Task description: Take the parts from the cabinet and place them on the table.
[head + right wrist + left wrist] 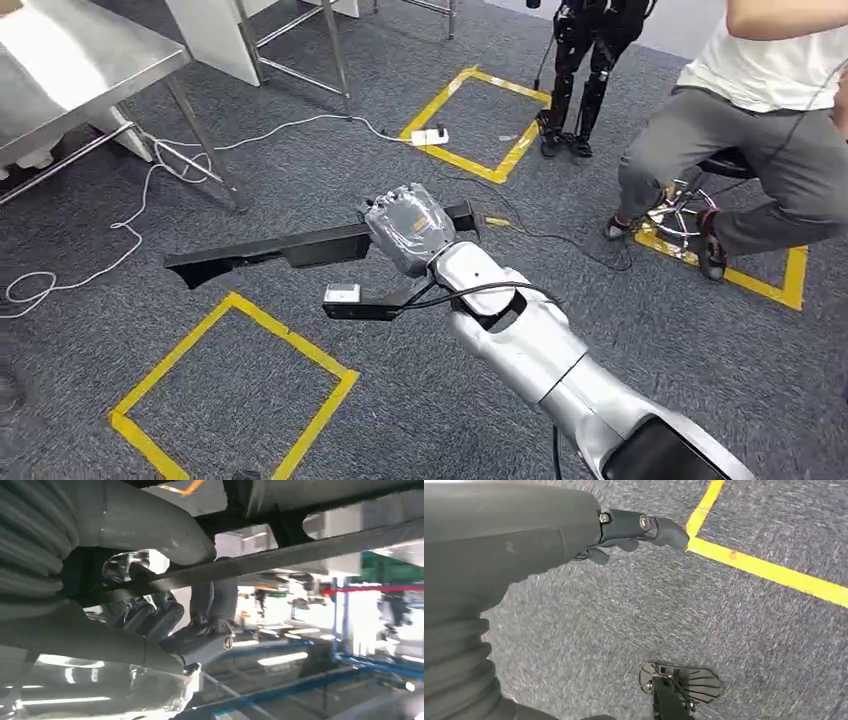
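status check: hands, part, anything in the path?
Right hand grips long black part. Left hand empty, hanging. Seated person and cable ahead.

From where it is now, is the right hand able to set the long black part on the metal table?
Probably not yet. The right hand holds the long black part over the carpet, and the metal table stands apart from it, so the robot would likely need to step closer.

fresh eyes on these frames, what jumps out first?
The right hand, centre of the head view, grips a long black part held level above the grey carpet. Yellow tape squares mark the floor below it and further off, and a seated person is at upper right. The steel table stands at upper left, with nothing from the task on the part of it that shows.
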Motion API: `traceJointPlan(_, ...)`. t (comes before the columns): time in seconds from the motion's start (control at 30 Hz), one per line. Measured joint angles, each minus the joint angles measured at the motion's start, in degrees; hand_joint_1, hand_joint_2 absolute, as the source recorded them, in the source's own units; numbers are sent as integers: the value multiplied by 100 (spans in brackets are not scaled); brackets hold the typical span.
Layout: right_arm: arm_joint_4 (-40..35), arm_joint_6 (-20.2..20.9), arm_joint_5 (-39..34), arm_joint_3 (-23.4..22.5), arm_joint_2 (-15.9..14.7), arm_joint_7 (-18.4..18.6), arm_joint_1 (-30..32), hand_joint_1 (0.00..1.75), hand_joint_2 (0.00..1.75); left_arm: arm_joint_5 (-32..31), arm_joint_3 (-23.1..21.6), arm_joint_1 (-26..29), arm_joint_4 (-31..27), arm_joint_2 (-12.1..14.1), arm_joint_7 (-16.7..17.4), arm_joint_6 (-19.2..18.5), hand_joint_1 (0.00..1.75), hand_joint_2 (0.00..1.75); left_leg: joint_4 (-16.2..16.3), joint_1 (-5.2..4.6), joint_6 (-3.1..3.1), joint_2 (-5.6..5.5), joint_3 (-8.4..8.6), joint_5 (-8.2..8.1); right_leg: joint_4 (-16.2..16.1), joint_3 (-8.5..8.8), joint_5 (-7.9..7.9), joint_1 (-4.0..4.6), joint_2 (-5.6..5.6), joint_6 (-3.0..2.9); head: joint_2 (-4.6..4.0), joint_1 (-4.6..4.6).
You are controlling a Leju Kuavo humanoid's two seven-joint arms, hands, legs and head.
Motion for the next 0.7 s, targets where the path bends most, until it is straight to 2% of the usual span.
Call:
traceJointPlan(0.03,0,0,2,9,7,0,4,175,175,-7,0,2,0,-2,0,0,0,175,-2,17,-41,-28,-13,7,-14,12,17,4,-79,-69,0,-4)
traceJointPlan(0.1,0,0,24,18,16,2,5,175,175,-6,0,32,2,-5,2,0,0,175,-57,67,-127,-103,-35,37,-13,22,25,60,-158,-163,0,-2)
traceJointPlan(0.13,0,0,35,22,29,2,4,175,175,-6,0,44,4,-2,4,0,0,175,-49,76,-157,-142,-59,34,-42,30,51,16,-217,-207,0,-8)
traceJointPlan(0.17,0,-2,46,22,42,2,5,175,175,-9,0,51,4,9,13,0,0,175,42,73,-164,131,-76,-14,-62,47,66,4,-262,-236,0,-13)
traceJointPlan(0.2,0,-6,53,24,61,7,12,175,175,-13,0,47,4,2,17,0,0,175,290,40,-186,508,-183,-173,-76,71,57,18,-310,-298,0,-67)
traceJointPlan(0.23,0,-7,55,24,59,15,11,175,175,-15,0,30,4,2,17,-2,0,175,701,52,-208,649,-380,-399,-76,86,42,52,-378,-344,0,-59)
traceJointPlan(0.27,0,-9,57,24,55,17,15,175,175,-17,0,22,4,0,17,-2,0,175,1138,62,-218,702,-600,-606,-74,94,29,77,-447,-364,0,-63)
traceJointPlan(0.3,2,-9,75,24,53,20,27,175,175,-24,-2,20,4,-4,33,-2,0,175,1604,67,-225,710,-847,-784,-74,94,15,106,-531,-385,0,-61)
traceJointPlan(0.33,2,-9,88,24,53,20,38,175,175,-26,-2,23,4,-4,44,-2,0,175,1807,68,-227,711,-964,-807,-72,95,6,128,-597,-397,0,-65)
traceJointPlan(0.37,2,-9,88,26,53,20,47,175,175,-31,-2,28,4,-4,55,-2,0,175,1709,67,-212,712,-930,-688,-72,103,-5,148,-667,-410,0,-63)
traceJointPlan(0.4,2,-9,88,26,59,20,47,175,175,-35,0,28,4,-2,61,-4,0,175,1368,62,-179,724,-755,-482,-72,116,-25,168,-724,-402,0,-65)
traceJointPlan(0.43,2,-9,88,26,66,20,40,175,175,-46,0,26,4,0,68,-7,0,175,843,34,-124,800,-472,-221,-74,140,-41,190,-788,-406,0,-65)
traceJointPlan(0.47,0,-9,88,26,75,20,31,175,175,-50,-2,21,4,0,68,-7,0,175,307,-16,-44,991,-159,-3,-77,172,-63,204,-850,-403,0,-63)
traceJointPlan(0.5,-2,-9,90,22,75,20,23,175,175,-50,0,7,-2,19,72,-7,0,175,93,-130,40,1353,-48,-63,-84,187,-80,208,-899,-390,0,-54)
traceJointPlan(0.53,-2,-9,92,22,72,20,5,175,175,-50,-2,-6,-2,22,79,-7,0,175,61,-141,61,1315,-43,-33,-85,185,-97,272,-957,-358,0,-37)
traceJointPlan(0.57,-2,-9,92,22,66,20,6,175,175,-55,-2,-25,-2,15,79,-7,0,175,69,-156,67,1230,-55,-37,-90,186,-102,240,-1011,-349,0,-76)
traceJointPlan(0.63,-2,-9,103,24,83,20,3,175,175,-59,0,-28,-2,26,83,-7,0,175,16,-167,93,1054,-45,-19,-118,242,-130,262,-1180,-300,0,-80)
traceJointPlan(0.67,-11,-9,105,13,101,22,1,175,175,-59,-2,-18,-4,20,85,-9,0,175,-121,-66,115,973,58,51,-77,185,-188,298,-1079,-262,0,-66)
traceJointPlan(0.7,-11,-9,107,13,96,22,-13,175,175,-59,-2,-25,-2,-9,85,-9,0,175,-161,-88,120,910,86,64,87,163,-247,235,-757,-259,0,-61)
